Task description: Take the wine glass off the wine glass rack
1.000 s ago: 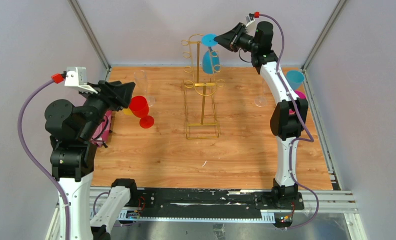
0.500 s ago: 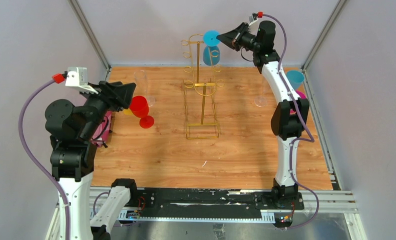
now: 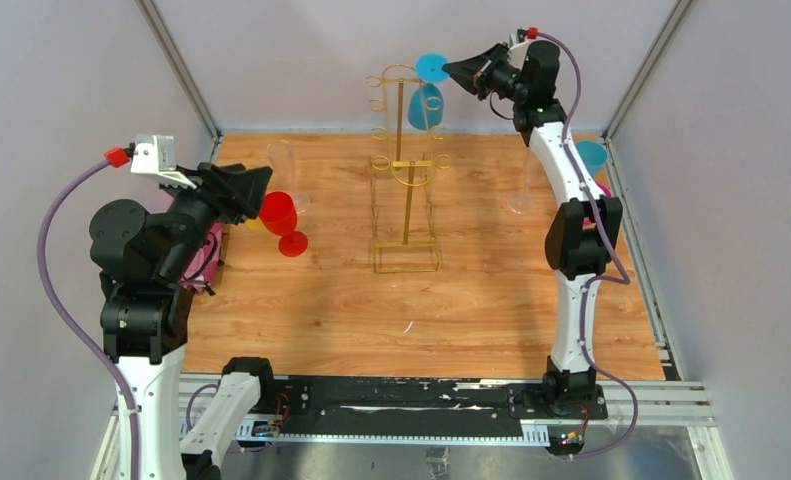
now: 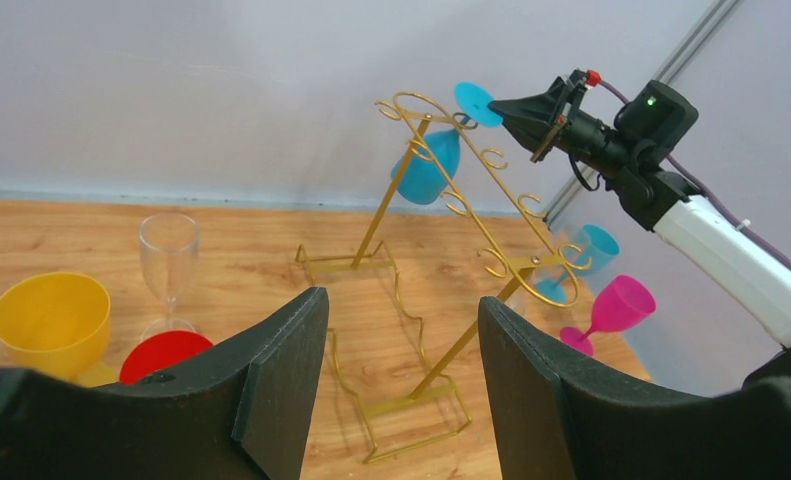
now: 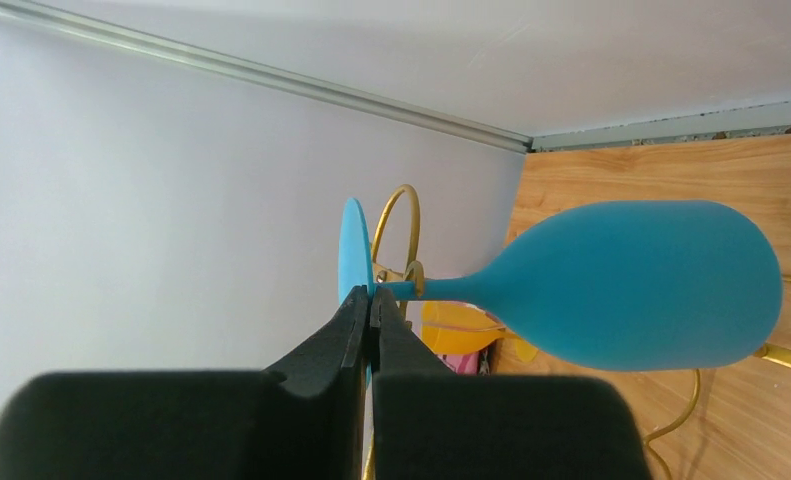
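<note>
A blue wine glass hangs upside down from a top hook of the gold wire wine glass rack at the back middle of the table. My right gripper is raised high and shut on the glass's round foot, with the stem still in the hook. The right wrist view shows the pinched foot at the closed tips and the bowl to the right. My left gripper is open and empty at the left, apart from the rack. Its view shows the rack and the glass.
A red glass, a yellow cup and a clear glass stand beside my left gripper. A blue glass, a pink glass and a clear glass stand at the right. Walls close in the back and both sides.
My right gripper has risen and moved slightly right with the blue glass's foot in it. The glass and the rack's top have shifted up a little. The left arm has not moved.
</note>
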